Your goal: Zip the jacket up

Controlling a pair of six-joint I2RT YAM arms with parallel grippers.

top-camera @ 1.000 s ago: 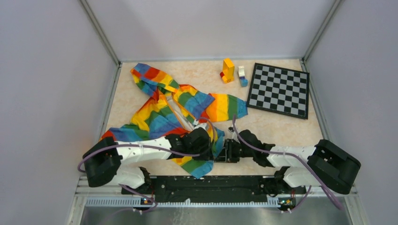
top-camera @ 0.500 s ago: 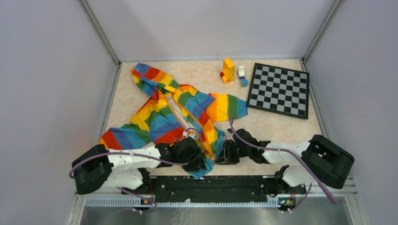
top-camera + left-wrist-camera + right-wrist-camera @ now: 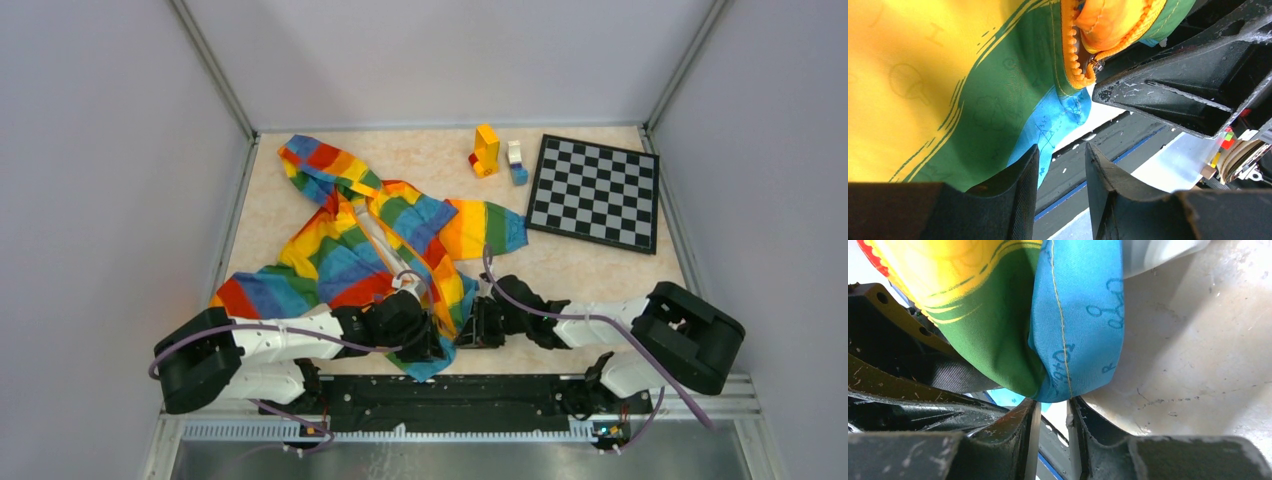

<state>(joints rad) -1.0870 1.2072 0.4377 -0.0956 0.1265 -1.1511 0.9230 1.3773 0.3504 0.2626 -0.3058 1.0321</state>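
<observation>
The rainbow-striped jacket (image 3: 340,250) lies spread on the table, hood at the far left, with its bottom hem at the near edge between my two grippers. My left gripper (image 3: 428,345) is open and empty beside the hem; in the left wrist view (image 3: 1062,150) its left finger rests against green and blue fabric (image 3: 973,100). The orange zipper (image 3: 1071,55) ends just above, next to my right gripper's black body (image 3: 1188,90). My right gripper (image 3: 468,333) is open by a narrow gap (image 3: 1052,402). A blue fold of the hem (image 3: 1078,340) touches its fingertips, with no cloth between them.
A black and white chessboard (image 3: 595,192) lies at the far right. A yellow block (image 3: 486,148) and a small white and blue block (image 3: 516,162) stand left of it. The black base rail (image 3: 450,395) runs along the near edge. Grey walls close in both sides.
My left arm has drawn back toward the near edge, uncovering the jacket's left sleeve. My right gripper is still beside the hem.
</observation>
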